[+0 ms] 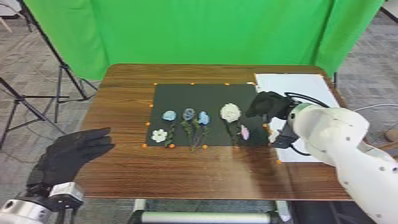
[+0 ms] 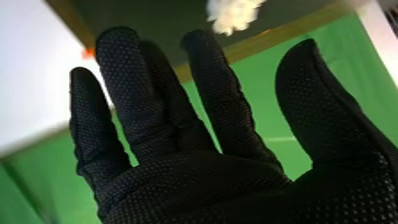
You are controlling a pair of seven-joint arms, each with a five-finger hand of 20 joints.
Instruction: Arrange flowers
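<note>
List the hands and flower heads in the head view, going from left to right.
Left hand, small white flower, light blue flower, grey-blue flower, second light blue flower, large cream flower, pink flower, right hand.

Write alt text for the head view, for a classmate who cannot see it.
The right robot hand hangs at the right edge of a dark mat, beside a large white flower. Blue flowers, a small white flower and a pink flower also lie there; the left robot hand is at left, by the table.
</note>
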